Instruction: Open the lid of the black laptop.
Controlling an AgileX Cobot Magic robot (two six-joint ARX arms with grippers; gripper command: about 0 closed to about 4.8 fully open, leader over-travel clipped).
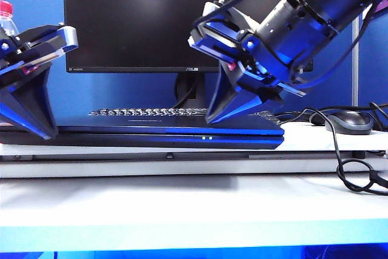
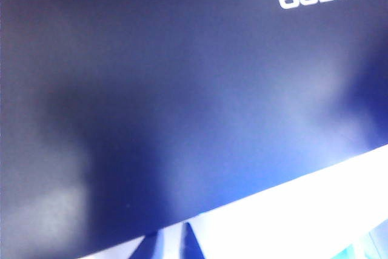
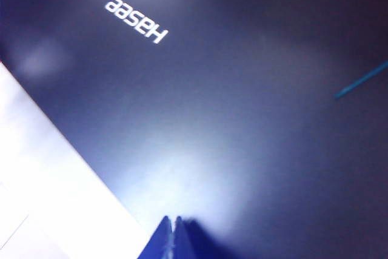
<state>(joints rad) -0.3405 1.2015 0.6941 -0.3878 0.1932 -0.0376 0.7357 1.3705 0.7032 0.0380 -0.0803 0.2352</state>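
Closed black laptop (image 1: 170,133) flat on white table (image 1: 194,204), lid (image 1: 163,127) stiff, slick, thin, best lifted at near front edge; left gripper (image 1: 48,134) at left end, nearly shut, empty; right gripper (image 3: 174,235) clenched, tips on lid right.

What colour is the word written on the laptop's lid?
White, on the dark blue-black lid; the "Hasee" logo shows best in the right wrist view.

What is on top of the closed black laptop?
Both claws, left and right, reach its lid; contact unclear. The screen and keys of the laptop are covered.
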